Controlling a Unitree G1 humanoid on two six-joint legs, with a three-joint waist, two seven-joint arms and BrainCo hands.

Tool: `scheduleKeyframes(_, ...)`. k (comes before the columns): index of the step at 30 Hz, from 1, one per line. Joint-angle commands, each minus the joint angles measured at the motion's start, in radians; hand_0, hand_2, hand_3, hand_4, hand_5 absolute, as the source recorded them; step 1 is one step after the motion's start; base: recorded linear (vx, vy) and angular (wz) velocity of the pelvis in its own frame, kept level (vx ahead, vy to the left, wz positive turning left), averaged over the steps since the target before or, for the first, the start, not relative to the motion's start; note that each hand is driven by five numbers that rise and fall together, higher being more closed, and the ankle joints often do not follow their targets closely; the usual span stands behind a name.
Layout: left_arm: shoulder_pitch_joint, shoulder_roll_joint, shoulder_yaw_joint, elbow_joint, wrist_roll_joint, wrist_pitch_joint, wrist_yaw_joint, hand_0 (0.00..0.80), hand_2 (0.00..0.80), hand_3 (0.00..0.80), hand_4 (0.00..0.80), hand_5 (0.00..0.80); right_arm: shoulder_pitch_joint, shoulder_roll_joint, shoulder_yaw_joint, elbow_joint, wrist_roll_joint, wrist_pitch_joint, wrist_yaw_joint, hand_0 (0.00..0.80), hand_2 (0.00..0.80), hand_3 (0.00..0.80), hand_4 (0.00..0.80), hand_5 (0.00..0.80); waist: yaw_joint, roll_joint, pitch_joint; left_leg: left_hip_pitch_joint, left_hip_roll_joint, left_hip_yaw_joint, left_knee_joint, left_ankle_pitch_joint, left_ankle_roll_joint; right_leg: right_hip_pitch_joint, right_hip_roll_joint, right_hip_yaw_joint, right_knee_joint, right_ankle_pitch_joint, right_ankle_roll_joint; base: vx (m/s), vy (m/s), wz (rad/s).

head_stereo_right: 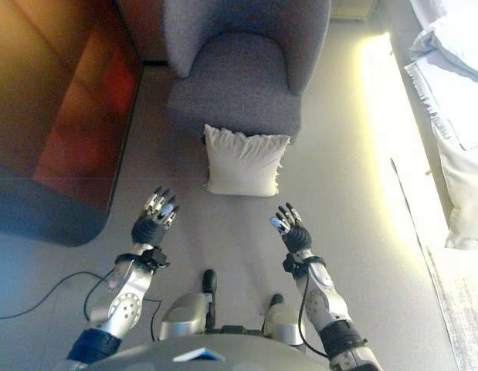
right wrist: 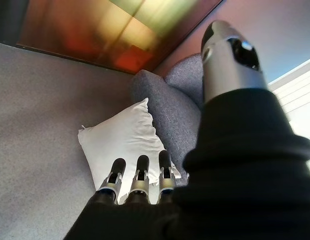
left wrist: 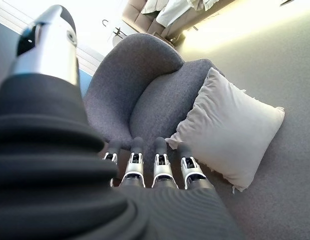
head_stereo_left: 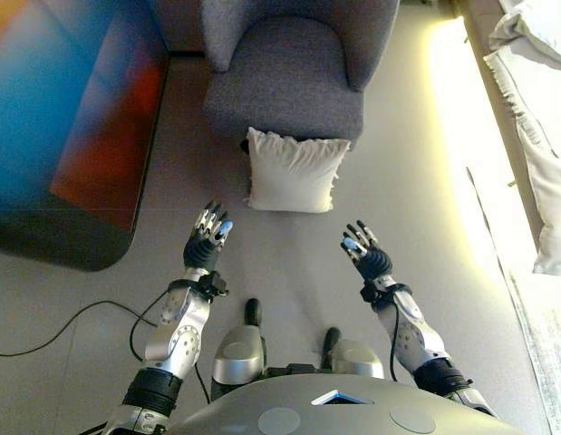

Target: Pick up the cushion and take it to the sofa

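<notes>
A white square cushion (head_stereo_left: 294,171) stands on the grey floor, leaning against the front of a grey armchair (head_stereo_left: 289,72). It also shows in the left wrist view as cushion (left wrist: 230,132) and in the right wrist view as cushion (right wrist: 123,140). My left hand (head_stereo_left: 207,237) is raised short of the cushion's lower left corner, fingers straight and spread, holding nothing. On the other side my right hand (head_stereo_left: 363,251) hovers short of the lower right corner, open and empty too. Neither hand touches the cushion.
A dark upright panel (head_stereo_left: 72,118) with a glossy surface fills the left side. White bedding (head_stereo_left: 534,109) lies along the right edge beside a bright strip of floor. Grey carpet runs between the hands and the armchair.
</notes>
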Motion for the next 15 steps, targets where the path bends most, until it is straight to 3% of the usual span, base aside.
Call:
scheduleKeyframes(1, -0.045, 0.0, -0.007, -0.041, 0.045, -0.043, -0.007, 0.0, 0.0, 0.0, 0.0, 0.0, -0.025, -0.004, 0.007, -0.085, 0.02, -0.037, 0.006, 0.0, 0.0, 0.0, 0.0, 0.0, -0.011, 0.012, -0.008, 0.021, -0.037, 0.018, 0.038, -0.111, 0.025, -0.1, 0.053, 0.015, -0.007, 0.073, -0.005, 0.0, 0.0, 0.0)
scheduleKeyframes(15, -0.034, 0.0, -0.002, -0.043, 0.028, -0.047, -0.003, 0.0, 0.0, 0.0, 0.0, 0.0, -0.019, -0.007, 0.0, -0.084, 0.007, -0.045, 0.004, 0.0, 0.0, 0.0, 0.0, 0.0, -0.013, 0.008, -0.007, 0.019, -0.04, 0.021, 0.056, -0.124, 0.029, -0.101, 0.044, 0.023, 0.001, 0.07, 0.0, 0.002, 0.002, 0.0)
